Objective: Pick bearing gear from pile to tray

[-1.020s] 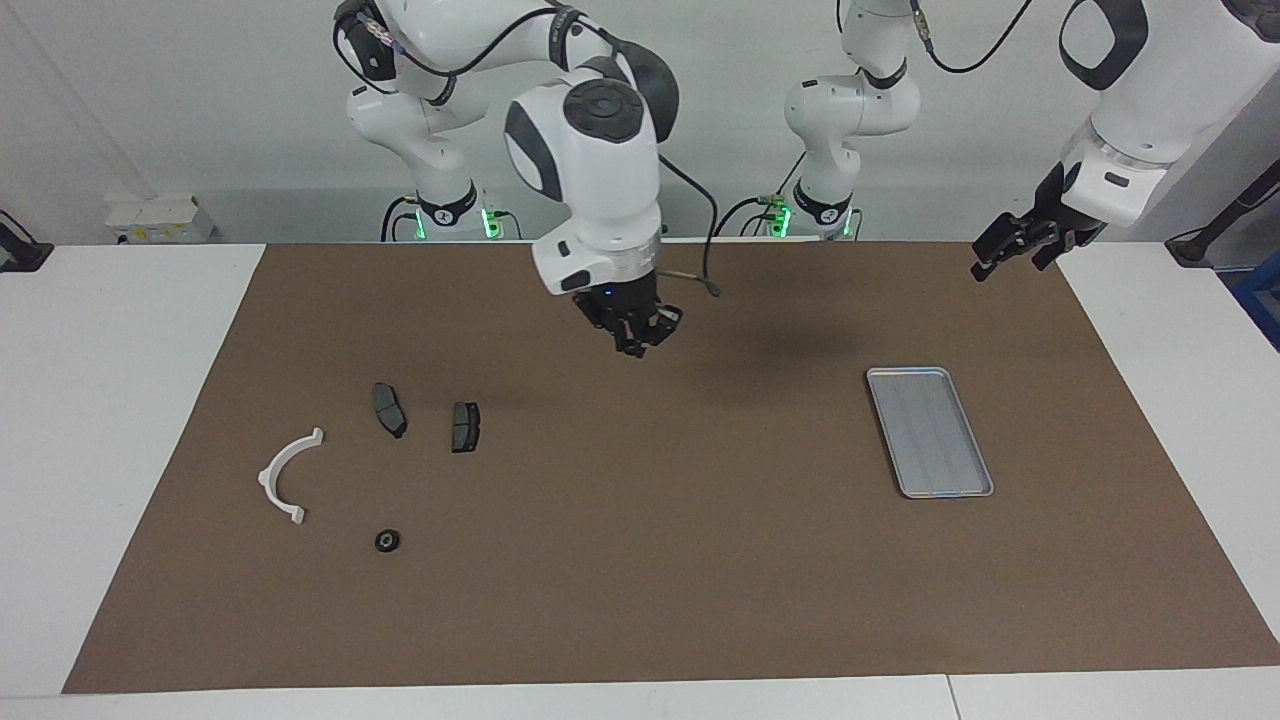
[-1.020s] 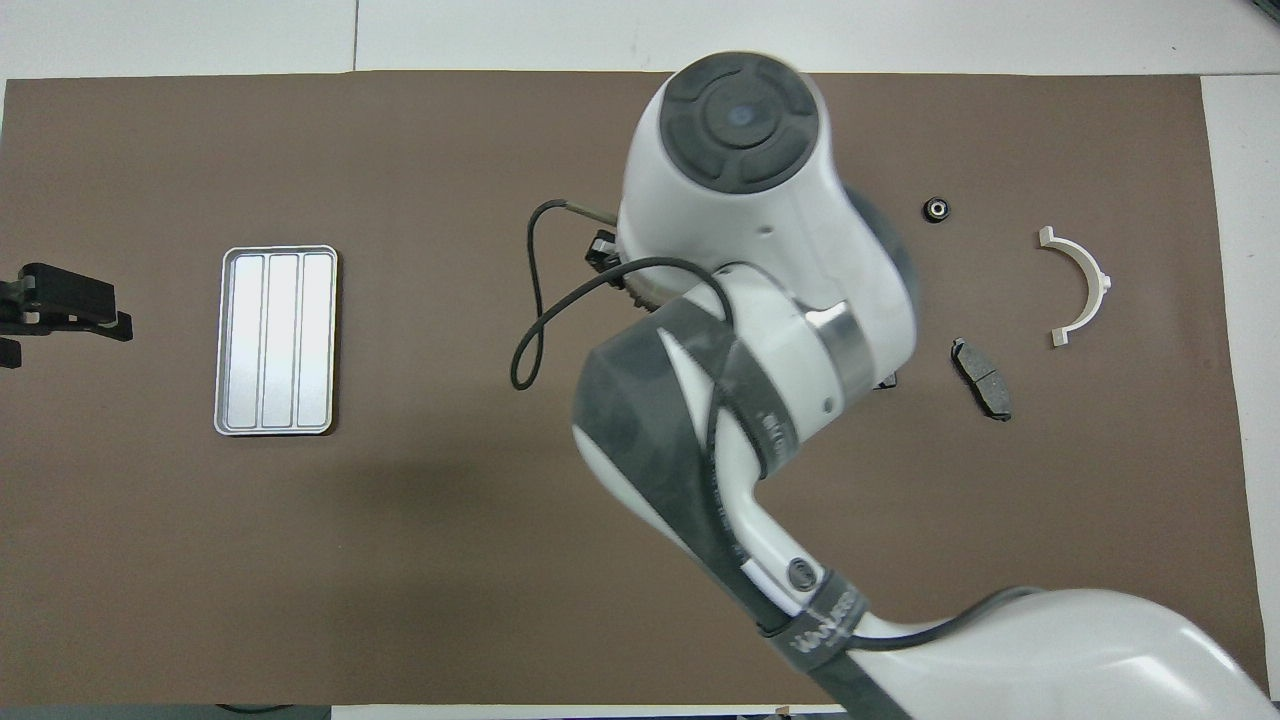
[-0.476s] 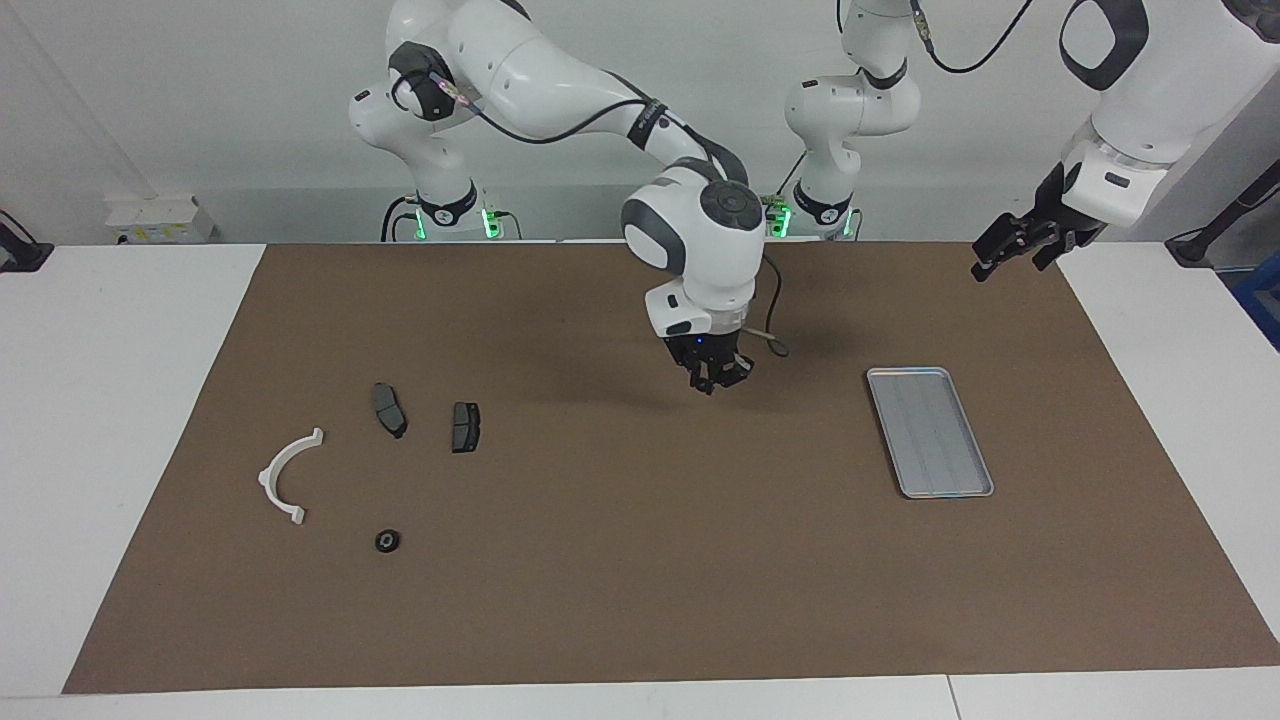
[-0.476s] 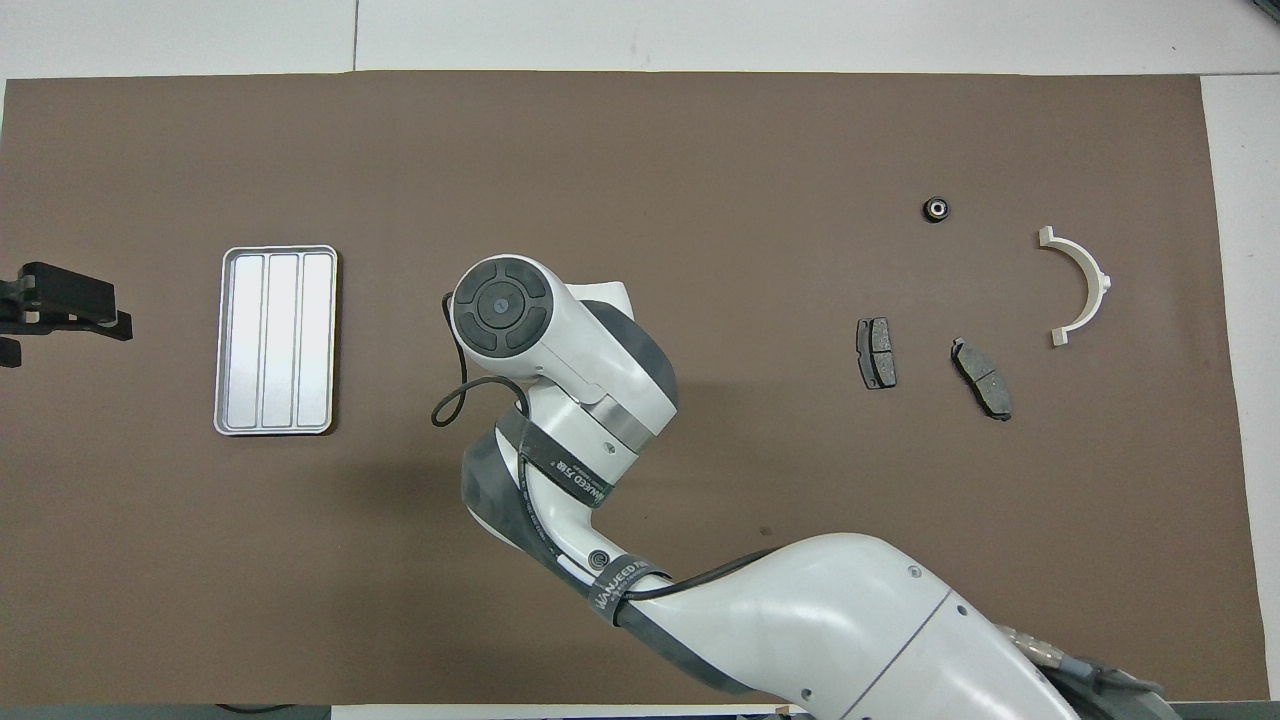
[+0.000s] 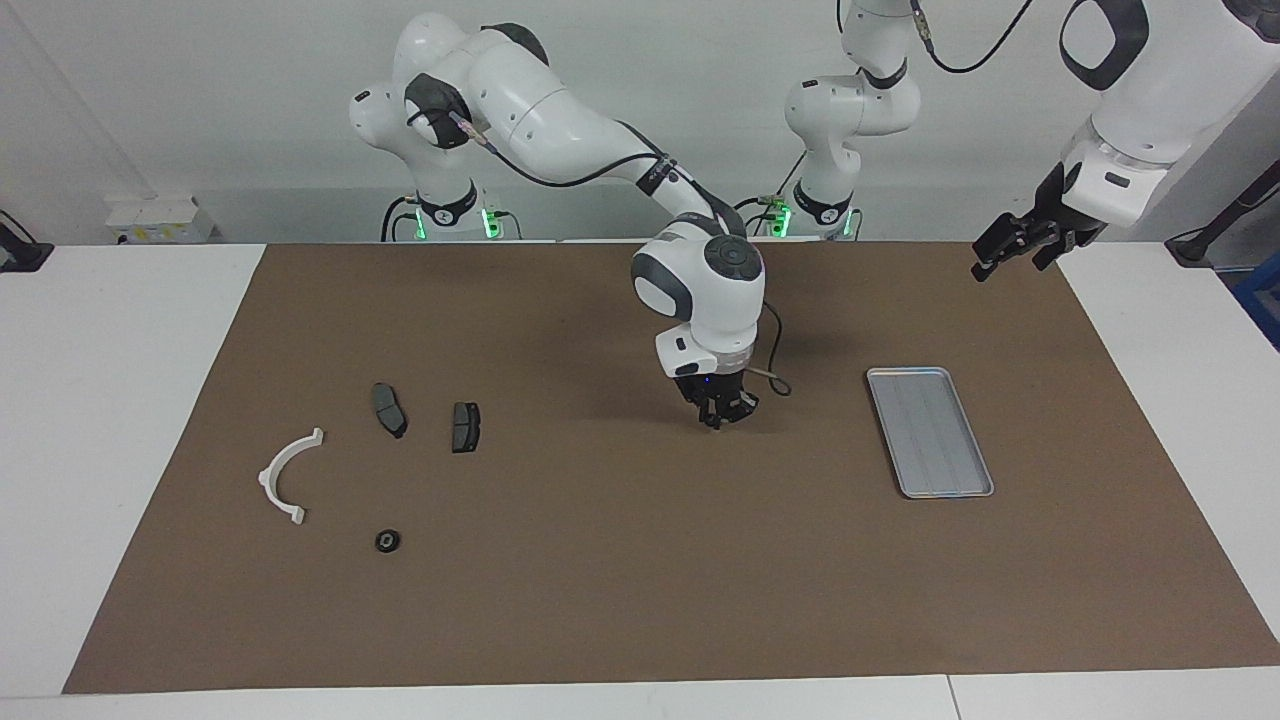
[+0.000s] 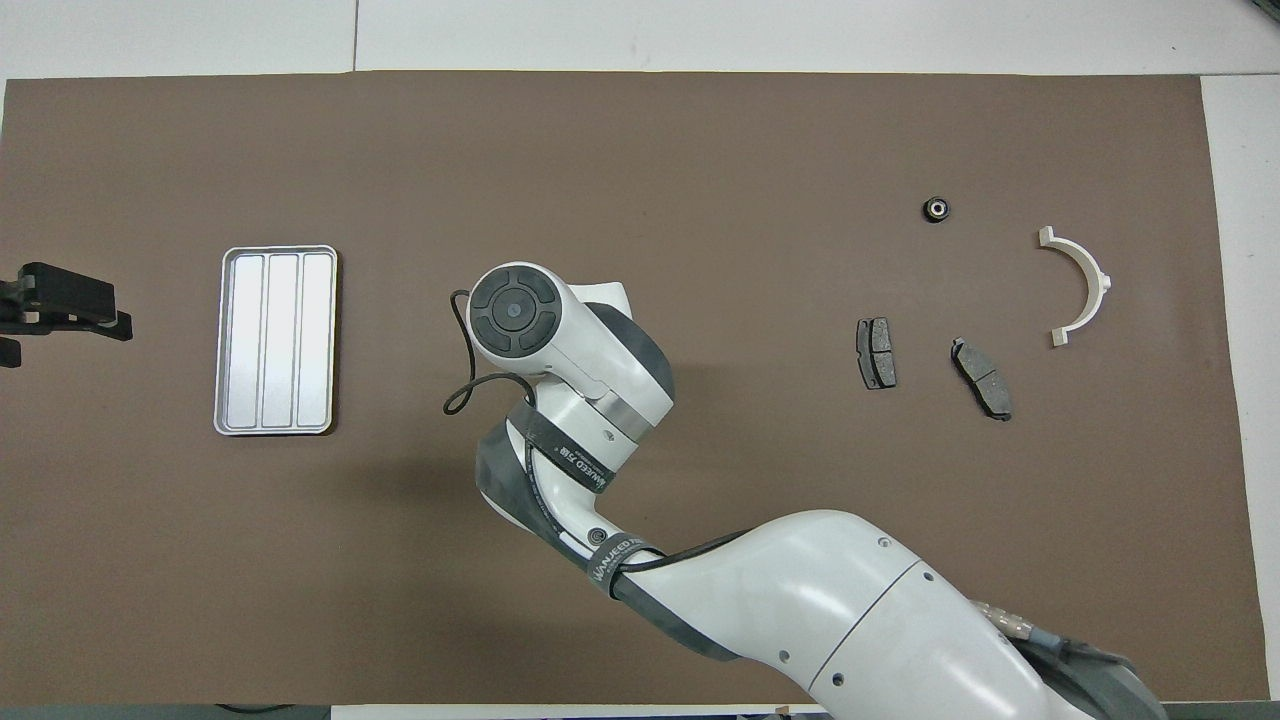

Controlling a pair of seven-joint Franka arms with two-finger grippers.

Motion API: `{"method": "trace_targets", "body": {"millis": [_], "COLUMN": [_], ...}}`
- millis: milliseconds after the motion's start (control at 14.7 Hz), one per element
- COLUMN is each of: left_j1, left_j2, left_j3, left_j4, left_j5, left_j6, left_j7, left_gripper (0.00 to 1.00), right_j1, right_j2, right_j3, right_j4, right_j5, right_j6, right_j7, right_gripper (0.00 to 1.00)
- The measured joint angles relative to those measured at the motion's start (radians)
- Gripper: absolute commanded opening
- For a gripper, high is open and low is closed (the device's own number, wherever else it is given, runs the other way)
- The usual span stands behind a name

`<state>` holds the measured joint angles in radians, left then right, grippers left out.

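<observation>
A small black round bearing gear (image 5: 387, 541) (image 6: 936, 209) lies on the brown mat in the pile, the part farthest from the robots. My right gripper (image 5: 718, 415) hangs low over the middle of the mat, between the pile and the tray, pointing down and shut. I cannot see whether anything small sits between its tips. In the overhead view the right arm's wrist (image 6: 515, 310) hides it. The silver tray (image 5: 930, 432) (image 6: 276, 340) lies toward the left arm's end, its ridged floor bare. My left gripper (image 5: 1000, 255) (image 6: 60, 310) waits open, raised past the tray at that end.
The pile also holds a white half-ring bracket (image 5: 285, 478) (image 6: 1080, 285) and two dark grey brake pads (image 5: 389, 409) (image 5: 465, 426), nearer to the robots than the bearing gear. The brown mat (image 5: 640, 600) covers most of the white table.
My right gripper has swung from higher up nearer the pile toward the tray and come down low over the mat's middle. The left arm and the parts have not moved.
</observation>
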<state>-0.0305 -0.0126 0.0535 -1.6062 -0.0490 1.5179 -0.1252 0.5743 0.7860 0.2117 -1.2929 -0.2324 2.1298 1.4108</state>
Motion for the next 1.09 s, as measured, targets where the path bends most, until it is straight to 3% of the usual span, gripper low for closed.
{"method": "trace_targets", "body": {"millis": [68, 136, 204, 272, 476, 680, 816, 1088], "left_j1": [0.000, 0.000, 0.000, 0.000, 0.000, 0.000, 0.000, 0.000], "left_j2": [0.000, 0.000, 0.000, 0.000, 0.000, 0.000, 0.000, 0.000], "left_j3": [0.000, 0.000, 0.000, 0.000, 0.000, 0.000, 0.000, 0.000], "left_j4": [0.000, 0.000, 0.000, 0.000, 0.000, 0.000, 0.000, 0.000], "left_j5": [0.000, 0.000, 0.000, 0.000, 0.000, 0.000, 0.000, 0.000], "left_j6": [0.000, 0.000, 0.000, 0.000, 0.000, 0.000, 0.000, 0.000], "left_j7": [0.000, 0.000, 0.000, 0.000, 0.000, 0.000, 0.000, 0.000], "left_gripper": [1.00, 1.00, 1.00, 1.00, 1.00, 1.00, 1.00, 1.00], "right_j1": [0.000, 0.000, 0.000, 0.000, -0.005, -0.055, -0.133, -0.346], "right_j2": [0.000, 0.000, 0.000, 0.000, -0.002, -0.026, -0.084, -0.207], "right_j3": [0.000, 0.000, 0.000, 0.000, -0.005, -0.011, -0.009, -0.009], "right_j4": [0.000, 0.000, 0.000, 0.000, 0.017, 0.116, 0.161, 0.168], "right_j5": [-0.002, -0.002, -0.002, -0.002, -0.003, -0.004, 0.014, 0.039], "right_j6": [0.000, 0.000, 0.000, -0.001, -0.073, -0.212, -0.286, -0.412], "right_j7": [0.000, 0.000, 0.000, 0.001, 0.002, -0.069, -0.253, -0.792], "right_gripper": [0.00, 0.09, 0.74, 1.00, 1.00, 1.00, 1.00, 1.00]}}
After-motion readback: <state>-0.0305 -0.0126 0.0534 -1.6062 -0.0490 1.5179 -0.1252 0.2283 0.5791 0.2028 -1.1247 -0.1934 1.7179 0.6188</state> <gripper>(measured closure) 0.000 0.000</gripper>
